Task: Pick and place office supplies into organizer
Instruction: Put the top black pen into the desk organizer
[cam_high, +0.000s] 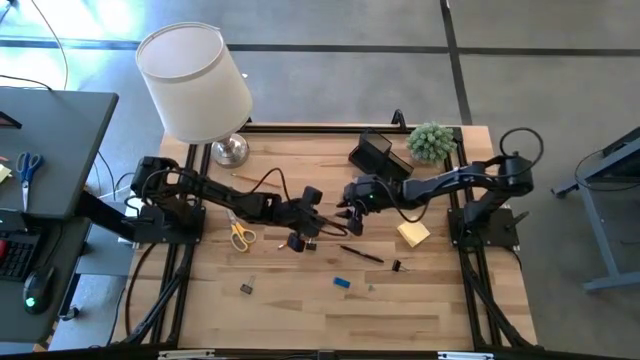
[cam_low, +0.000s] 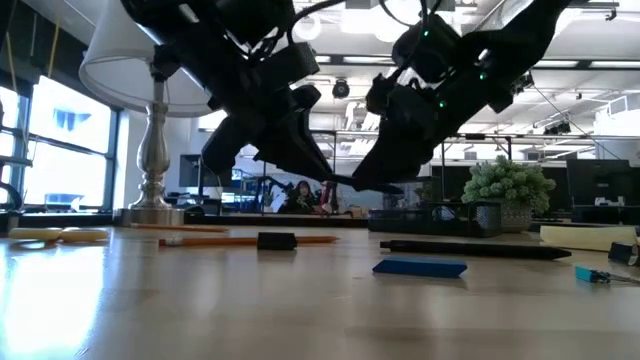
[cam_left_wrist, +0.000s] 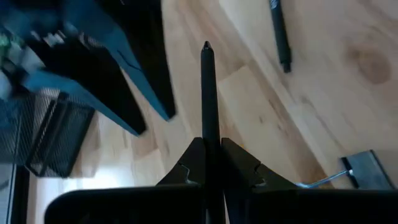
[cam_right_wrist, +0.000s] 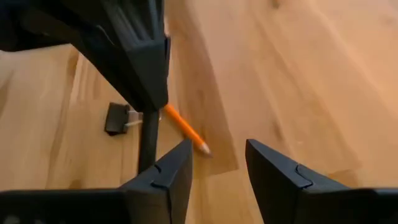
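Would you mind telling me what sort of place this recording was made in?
Probably an open-plan office or lab: the low view shows ceiling lights and monitors behind the table, and the high view shows a desk with a keyboard.

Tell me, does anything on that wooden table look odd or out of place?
Nothing looks spilled or broken. The odd part is mid-table: the left gripper pinches a slim dark pen in the air, nose to nose with the open right gripper, while the black mesh organizer stands apart.
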